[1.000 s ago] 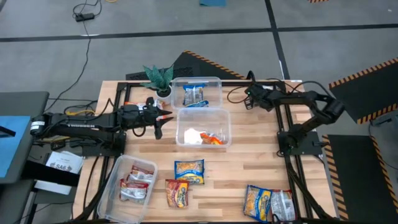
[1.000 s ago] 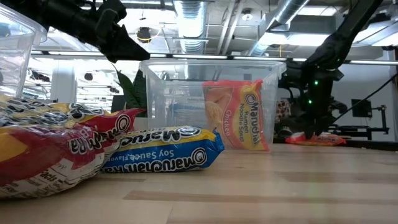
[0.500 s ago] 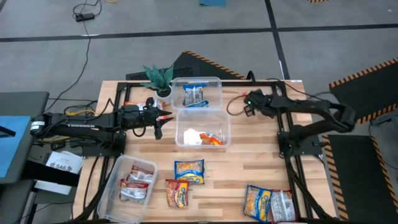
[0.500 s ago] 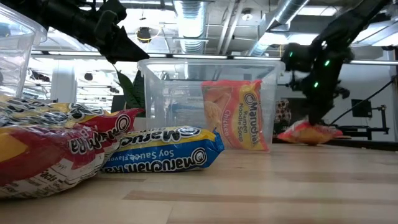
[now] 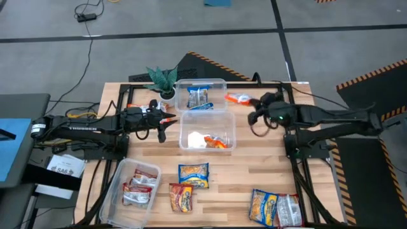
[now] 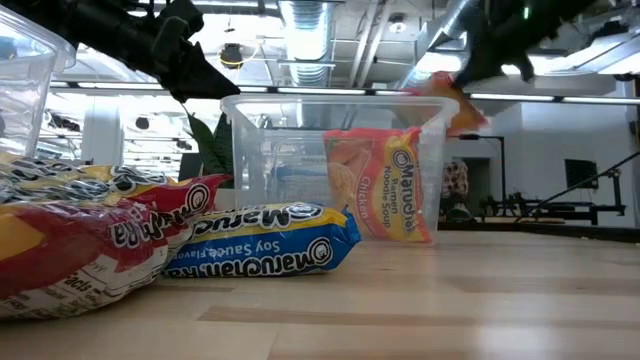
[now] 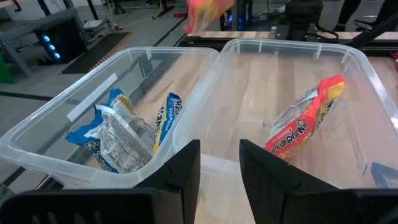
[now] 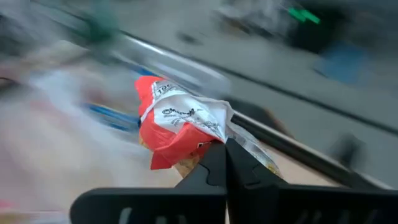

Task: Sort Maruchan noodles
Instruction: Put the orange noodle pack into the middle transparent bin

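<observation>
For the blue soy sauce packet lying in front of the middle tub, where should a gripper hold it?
The blue soy sauce packet lies flat on the table. Best come straight down from above and pinch across its narrower width, near the middle; mind the red packet right against its front edge.

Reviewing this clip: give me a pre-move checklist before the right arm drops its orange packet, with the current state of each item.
1. Right tool shut on the orange packet: ok.
2. Packet lifted off the table: ok, low view shows it in the air.
3. Packet over the middle tub, which holds an orange packet: not ok, it hangs beside the far tub.
4. Left tool out of the drop path: ok, it sits left of the tubs.
5. Room left in the middle tub: ok.
</observation>
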Controlling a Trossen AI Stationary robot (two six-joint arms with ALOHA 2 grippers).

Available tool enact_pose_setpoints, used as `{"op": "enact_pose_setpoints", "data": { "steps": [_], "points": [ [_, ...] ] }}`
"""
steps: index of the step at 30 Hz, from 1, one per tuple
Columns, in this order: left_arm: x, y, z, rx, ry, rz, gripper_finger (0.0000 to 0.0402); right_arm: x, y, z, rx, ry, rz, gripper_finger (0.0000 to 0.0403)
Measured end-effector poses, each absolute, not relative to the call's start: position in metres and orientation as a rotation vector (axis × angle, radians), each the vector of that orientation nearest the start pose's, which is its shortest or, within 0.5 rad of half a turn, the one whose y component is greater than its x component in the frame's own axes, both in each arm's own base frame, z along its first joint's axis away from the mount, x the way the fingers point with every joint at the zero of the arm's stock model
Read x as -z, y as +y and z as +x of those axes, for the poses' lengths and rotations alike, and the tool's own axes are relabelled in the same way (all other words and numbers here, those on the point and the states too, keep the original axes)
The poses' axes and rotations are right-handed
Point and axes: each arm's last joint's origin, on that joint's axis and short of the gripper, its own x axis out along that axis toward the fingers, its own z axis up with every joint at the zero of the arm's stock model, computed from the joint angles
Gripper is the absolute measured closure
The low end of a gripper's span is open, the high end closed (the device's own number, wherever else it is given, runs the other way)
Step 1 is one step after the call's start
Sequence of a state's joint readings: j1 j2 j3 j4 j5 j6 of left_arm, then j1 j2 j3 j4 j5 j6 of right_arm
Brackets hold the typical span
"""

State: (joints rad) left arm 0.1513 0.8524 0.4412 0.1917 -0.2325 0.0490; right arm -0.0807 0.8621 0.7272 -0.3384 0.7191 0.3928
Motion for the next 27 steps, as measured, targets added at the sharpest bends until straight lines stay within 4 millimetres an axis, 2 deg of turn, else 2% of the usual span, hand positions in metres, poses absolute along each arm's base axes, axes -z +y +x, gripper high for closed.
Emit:
{"op": "enact_pose_setpoints", "data": {
  "steps": [6, 9, 12, 15, 19, 27],
  "points": [
    [-0.238, 0.035, 0.185, -0.378, 0.230, 0.057, 0.0301, -0.306, 0.006, 0.203, 0.518, 0.142, 0.154, 0.0398],
    [-0.239, 0.035, 0.185, -0.379, 0.229, 0.057, 0.0301, -0.303, 0.025, 0.219, 0.404, 0.118, 0.124, 0.0398],
    [-0.239, 0.035, 0.185, -0.380, 0.229, 0.057, 0.0301, -0.292, 0.037, 0.234, 0.364, 0.138, 0.111, 0.0398],
    [-0.239, 0.035, 0.185, -0.380, 0.229, 0.058, 0.0301, -0.281, 0.041, 0.246, 0.365, 0.156, 0.119, 0.0393],
    [-0.239, 0.035, 0.185, -0.380, 0.229, 0.058, 0.0301, -0.273, 0.043, 0.258, 0.367, 0.149, 0.124, 0.0364],
    [-0.239, 0.035, 0.185, -0.379, 0.230, 0.066, 0.0301, -0.276, 0.044, 0.260, 0.364, 0.101, 0.167, 0.0332]
  ]
}}
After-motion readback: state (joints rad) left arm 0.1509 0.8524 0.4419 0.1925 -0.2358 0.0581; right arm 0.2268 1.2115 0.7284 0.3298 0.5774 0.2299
